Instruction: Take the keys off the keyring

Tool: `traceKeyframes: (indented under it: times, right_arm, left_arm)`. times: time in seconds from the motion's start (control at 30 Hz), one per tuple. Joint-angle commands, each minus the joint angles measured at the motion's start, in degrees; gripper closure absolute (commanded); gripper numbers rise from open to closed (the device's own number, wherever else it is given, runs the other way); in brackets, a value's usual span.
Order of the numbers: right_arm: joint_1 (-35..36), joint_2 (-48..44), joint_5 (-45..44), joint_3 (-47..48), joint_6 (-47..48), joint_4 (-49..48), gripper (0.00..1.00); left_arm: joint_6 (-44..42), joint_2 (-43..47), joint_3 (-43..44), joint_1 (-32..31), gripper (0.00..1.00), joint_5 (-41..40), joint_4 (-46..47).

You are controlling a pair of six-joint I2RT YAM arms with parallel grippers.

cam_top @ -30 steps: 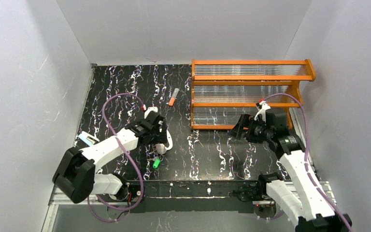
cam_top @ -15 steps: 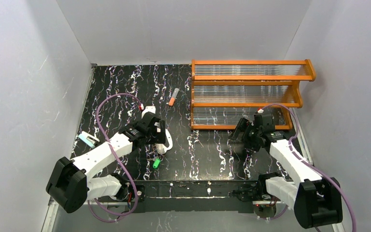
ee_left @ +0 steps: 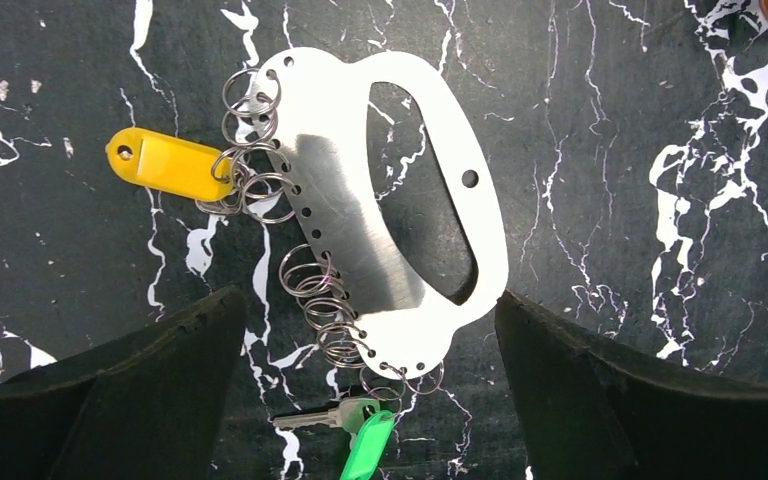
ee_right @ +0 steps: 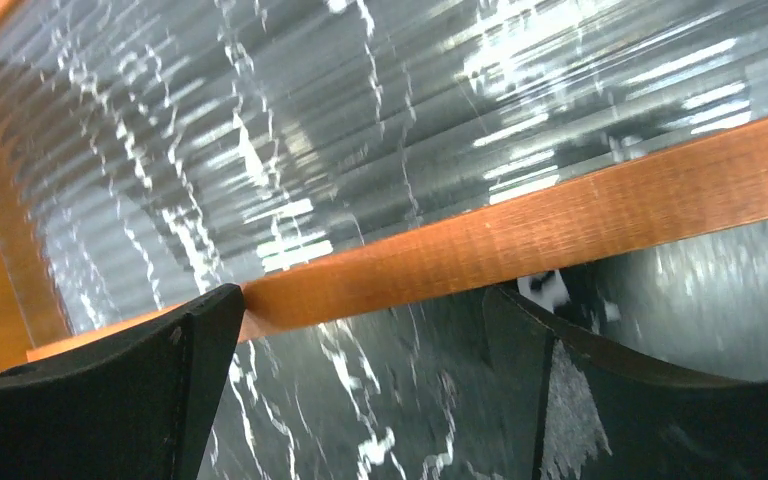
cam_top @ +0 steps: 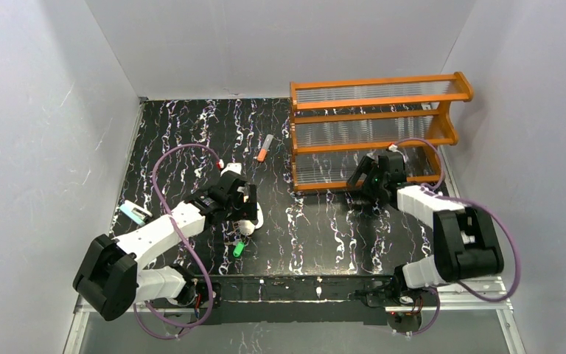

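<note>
While the left tool [ee_left: 365, 310] is hovering wide open and empty over the flat grey metal oval keyring [ee_left: 350, 230], lying on the black marbled desk [ee_left: 640, 150] left of centre, the green-headed key [ee_left: 365, 450] and yellow-headed key [ee_left: 165, 165] are hanging from wire loops along one edge. Pinning the plate first is probably wisest. The right tool [ee_right: 360, 300], also open, is moving at the orange wooden rack [ee_right: 520, 225], far right.

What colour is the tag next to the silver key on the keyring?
Bright green tag, beside the key below the keyring; clearest in the left wrist view.
</note>
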State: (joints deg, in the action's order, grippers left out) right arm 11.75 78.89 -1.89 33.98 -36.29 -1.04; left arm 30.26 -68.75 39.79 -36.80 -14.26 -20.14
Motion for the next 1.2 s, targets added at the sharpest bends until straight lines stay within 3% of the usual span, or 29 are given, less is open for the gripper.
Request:
traceKeyframes:
  times: [0.0, 0.17, 0.3, 0.53, 0.73, 0.9, 1.1, 1.17]
  right_arm:
    - [-0.05, 9.66, -3.23, 6.80, 5.16, -8.12, 0.01]
    - [-0.10, 17.63, -4.04, 14.62, 9.16, -9.69, 0.01]
    - [1.53, 15.79, 0.64, 15.89, 9.72, -6.53, 0.01]
    - [12.87, 1.09, 5.28, 4.17, 0.43, -4.89, 0.01]
    - [21.02, -7.86, 5.60, -4.30, -11.32, -8.80, 0.01]
    - [25.33, -8.94, 5.59, -8.61, -19.74, -14.66, 0.01]
    - [27.08, -4.67, 8.65, -13.96, -27.29, -25.95, 0.05]
    - [27.26, -2.54, 9.69, -14.24, -27.73, -29.20, 0.07]
  left_arm:
    - [0.30, -0.34, -1.04, 0.66, 0.07, 1.90, 0.75]
    - [1.28, -1.62, -1.87, 1.02, 0.07, 3.95, 2.14]
    - [2.86, -2.23, -2.75, 1.20, 0.08, 4.91, 3.17]
    - [6.17, -2.56, -5.77, 1.21, 0.19, 9.32, 7.85]
    - [9.56, -4.45, -8.09, 1.20, 0.40, 17.47, 14.45]
    - [15.04, -7.35, -9.81, 0.54, 0.46, 25.08, 24.37]
    - [22.14, -13.28, -10.81, -2.56, 0.48, 31.03, 41.08]
    - [22.60, -13.69, -9.83, -2.73, 0.49, 31.78, 42.20]
